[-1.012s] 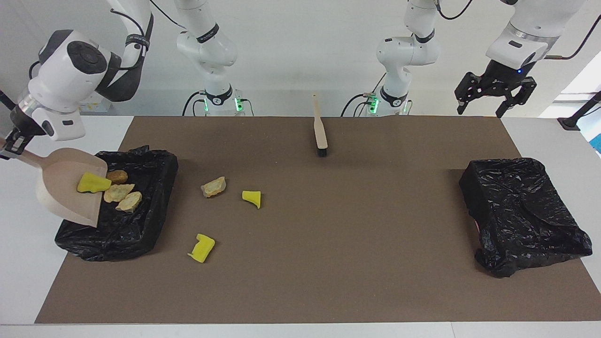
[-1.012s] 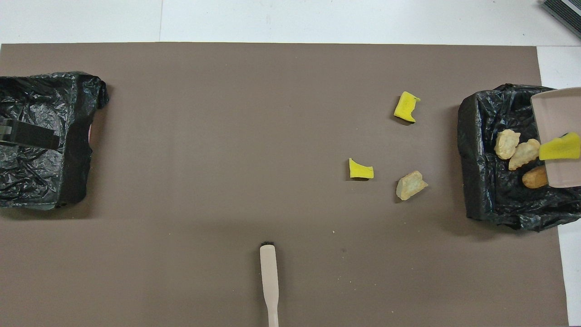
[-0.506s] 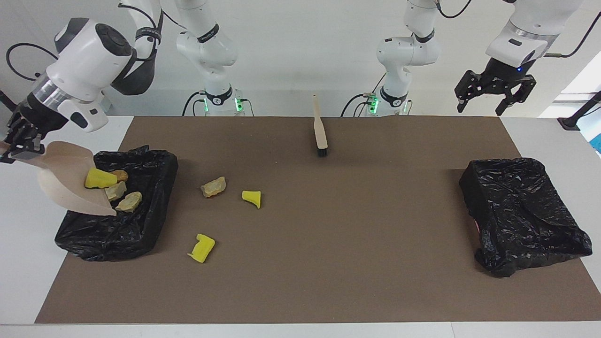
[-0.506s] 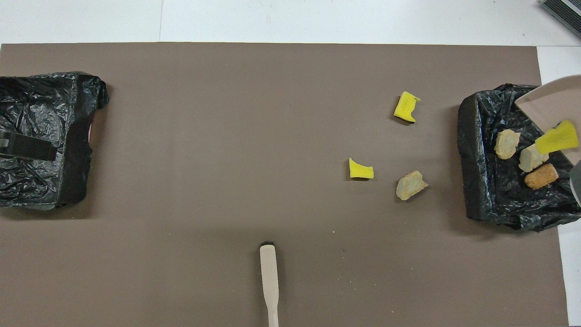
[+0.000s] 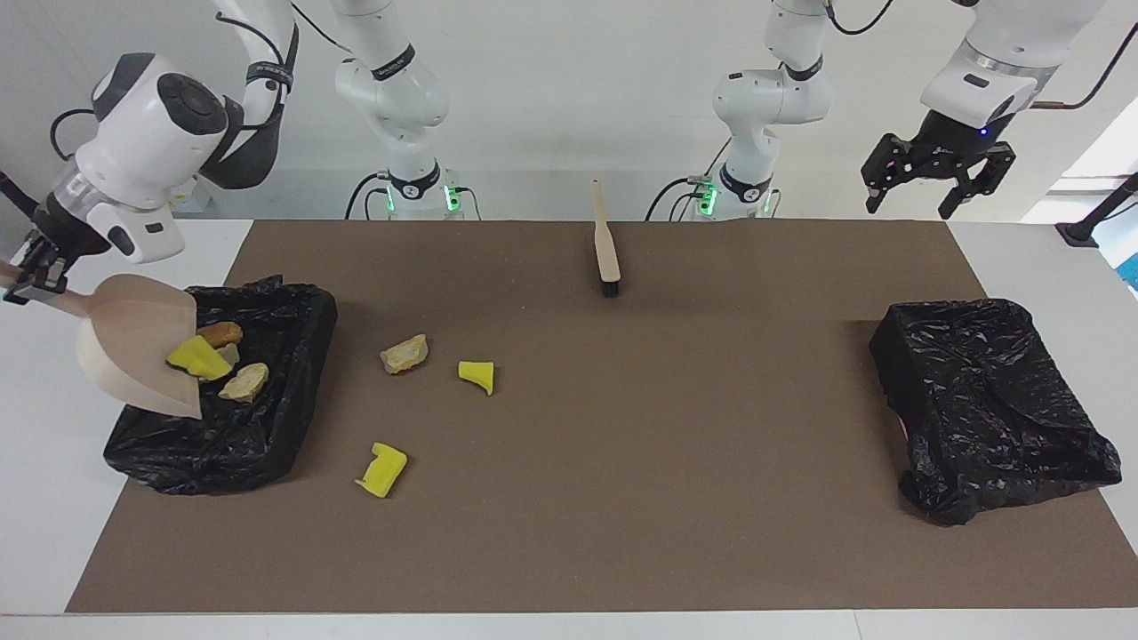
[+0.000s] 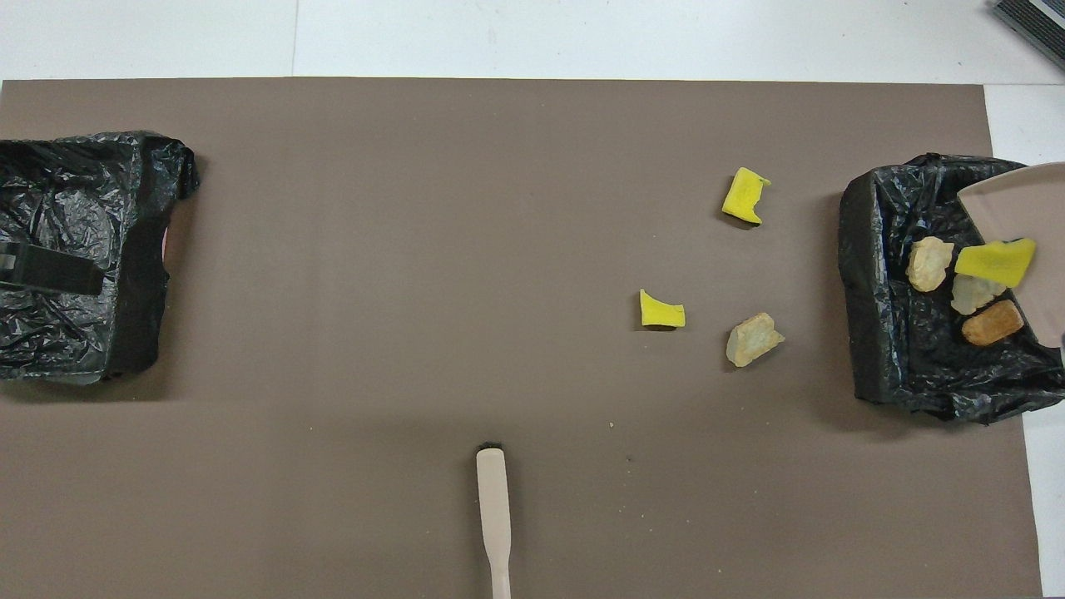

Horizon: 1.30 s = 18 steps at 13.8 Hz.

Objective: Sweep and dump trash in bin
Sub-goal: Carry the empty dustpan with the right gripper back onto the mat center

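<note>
My right gripper [image 5: 27, 277] is shut on the handle of the beige dustpan [image 5: 133, 348] [image 6: 1019, 208], which is tilted over the black-lined bin [image 5: 267, 427] [image 6: 874, 333] at the right arm's end. A yellow foam chunk [image 5: 197, 357] [image 6: 994, 260] sits at the pan's lower lip. Three bread-like lumps [image 5: 244, 380] [image 6: 990, 322] lie in the bin. Loose trash on the mat beside the bin: a tan lump [image 5: 404, 353] [image 6: 753, 339] and two yellow chunks [image 5: 477, 374] [image 5: 382, 468]. My left gripper [image 5: 911, 209] hangs open and empty, high over the left arm's end.
The beige brush [image 5: 606, 244] [image 6: 494, 516] lies on the brown mat mid-table, close to the robots, bristles pointing away from them. A second black-lined bin [image 5: 987, 400] [image 6: 83, 333] stands at the left arm's end, below the left gripper.
The dustpan has rocked up and come back down over the bin, and the yellow chunk has slid down to its lip. The left arm has stayed put.
</note>
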### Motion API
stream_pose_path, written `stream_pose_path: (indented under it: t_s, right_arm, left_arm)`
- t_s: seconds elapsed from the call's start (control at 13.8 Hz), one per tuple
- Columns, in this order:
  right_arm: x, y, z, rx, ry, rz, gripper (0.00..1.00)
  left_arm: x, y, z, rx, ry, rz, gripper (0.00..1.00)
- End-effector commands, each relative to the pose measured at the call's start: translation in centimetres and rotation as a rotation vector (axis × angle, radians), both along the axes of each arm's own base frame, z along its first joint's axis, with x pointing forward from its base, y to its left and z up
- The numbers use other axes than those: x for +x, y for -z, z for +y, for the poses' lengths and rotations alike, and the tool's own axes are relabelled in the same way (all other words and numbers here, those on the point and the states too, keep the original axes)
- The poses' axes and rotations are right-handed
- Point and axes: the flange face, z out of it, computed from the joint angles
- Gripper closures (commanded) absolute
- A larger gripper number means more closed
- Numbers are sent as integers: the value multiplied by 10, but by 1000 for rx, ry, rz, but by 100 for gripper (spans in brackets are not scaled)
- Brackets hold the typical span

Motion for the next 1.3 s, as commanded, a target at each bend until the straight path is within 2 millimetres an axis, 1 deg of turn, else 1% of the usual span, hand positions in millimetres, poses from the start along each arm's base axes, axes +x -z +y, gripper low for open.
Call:
stream_pose_path:
  t_s: [0.0, 0.07, 0.14, 0.29, 0.51, 0.65, 0.72, 0.8, 0.87, 1.01, 1.08, 1.23]
  right_arm:
    - [-12, -45, -4, -49, -10, -11, 100]
    - [-17, -54, -1, -47, -6, -14, 100]
    - [-19, -55, 3, -14, 17, -11, 100]
    - [-23, -53, 4, 90, 83, -20, 100]
    - [-26, -41, 5, 293, 158, -60, 100]
    - [-35, -34, 11, 406, 293, -126, 100]
    - [-39, -29, 16, 445, 412, -176, 100]
    - [-43, -28, 30, 474, 508, -224, 100]
    - [-46, -22, 45, 519, 603, -256, 100]
    - [-52, -12, 55, 590, 781, -323, 100]
    - [-49, 1, 76, 633, 870, -343, 100]
    - [-49, 22, 100, 677, 1051, -405, 100]
  left_arm:
    - [-9, 1, 2, -9, -5, 16, 0]
    - [-9, 1, 3, -9, -6, 21, 0]
    - [-10, 0, 3, -7, -6, 20, 0]
    - [-12, 2, 4, -3, -7, 40, 0]
    - [-14, 2, 5, 0, -8, 57, 0]
    - [-14, 2, 5, 0, -8, 54, 0]
    - [-14, 1, 5, 0, -8, 49, 0]
    - [-13, 1, 4, 0, -7, 48, 0]
    - [-13, 1, 4, 0, -7, 48, 0]
    - [-13, 1, 4, 0, -7, 48, 0]
    - [-13, 1, 5, -1, -8, 48, 0]
    - [-13, 1, 5, -1, -8, 48, 0]
